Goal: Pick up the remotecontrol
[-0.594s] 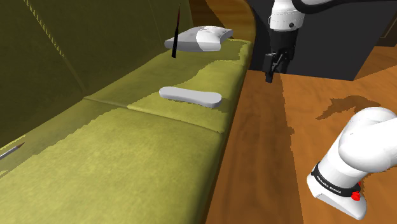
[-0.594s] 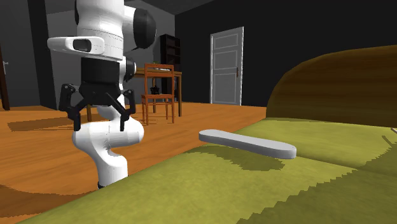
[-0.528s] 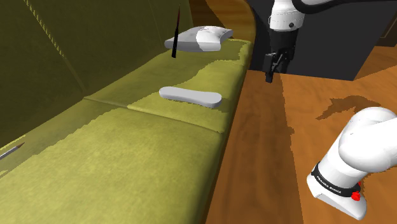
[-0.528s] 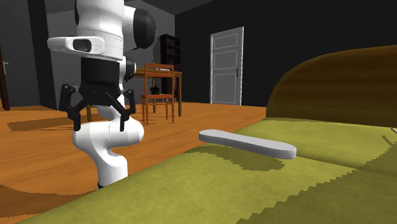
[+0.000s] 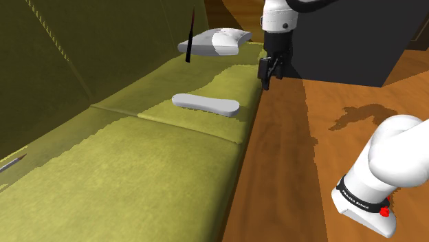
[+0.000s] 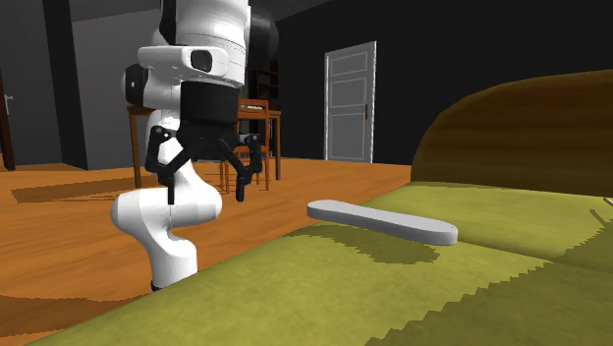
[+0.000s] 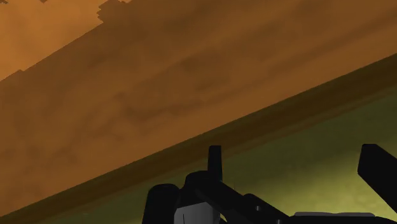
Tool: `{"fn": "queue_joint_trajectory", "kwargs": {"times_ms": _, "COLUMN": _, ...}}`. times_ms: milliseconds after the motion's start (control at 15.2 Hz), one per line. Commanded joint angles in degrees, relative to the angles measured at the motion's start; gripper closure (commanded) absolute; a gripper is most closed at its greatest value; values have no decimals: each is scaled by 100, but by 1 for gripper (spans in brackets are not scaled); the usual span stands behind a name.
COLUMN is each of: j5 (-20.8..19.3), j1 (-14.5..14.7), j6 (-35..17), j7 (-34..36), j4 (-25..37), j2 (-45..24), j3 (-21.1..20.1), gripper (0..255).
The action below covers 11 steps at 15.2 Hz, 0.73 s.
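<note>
Shoulder view: the remote control [image 5: 206, 104], drawn plain pale grey, long and flat with rounded ends, is lying flat on the seat of the olive-green sofa [image 5: 137, 158]. It is sitting near the seat's front edge, just on the far side of the seam between two seat cushions. Nothing is touching it.

The gripper [image 5: 264, 82] is hanging from the white arm [image 5: 278, 14] and pointing down. It is sitting above the line where the sofa's front edge is meeting the wooden floor [image 5: 289, 151]. That puts it to the shoulder view's right of the remote control and a little farther off, near it but clearly apart.

A white pillow [image 5: 216, 42] is resting at the far end of the seat. A thin black sliver [image 5: 190, 38] is standing just to the pillow's left.

Second exterior view: the fingers [image 6: 239, 177] are standing wide apart and are gripping nothing. The gripper [image 6: 204, 192] is hovering to this view's left of the remote control [image 6: 381, 222], with a stretch of sofa seat [image 6: 393, 285] lying between them. A white door [image 6: 351, 101] is standing closed in the dark far wall. A wooden chair [image 6: 246, 138] is standing on the floor behind the arm.

Wrist view: the two black fingers [image 7: 214, 159] are standing far apart, with nothing between them. Below the gripper [image 7: 292, 153], a strip of olive sofa [image 7: 318, 143] is running alongside the brown floor [image 7: 159, 83].
</note>
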<state>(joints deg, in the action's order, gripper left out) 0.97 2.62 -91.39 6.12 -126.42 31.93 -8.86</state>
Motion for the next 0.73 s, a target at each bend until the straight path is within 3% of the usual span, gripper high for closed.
{"fn": "queue_joint_trajectory", "kwargs": {"times_ms": 0, "j5": 52, "j1": 96, "j6": -103, "j7": -10, "j4": 252, "j2": -322, "j3": -133, "gripper": 0}}
{"fn": "queue_joint_trajectory", "kwargs": {"times_ms": 660, "j5": 72, "j1": 542, "j6": -257, "j7": 49, "j4": 1807, "j2": -1882, "j3": -854, "gripper": 0}}
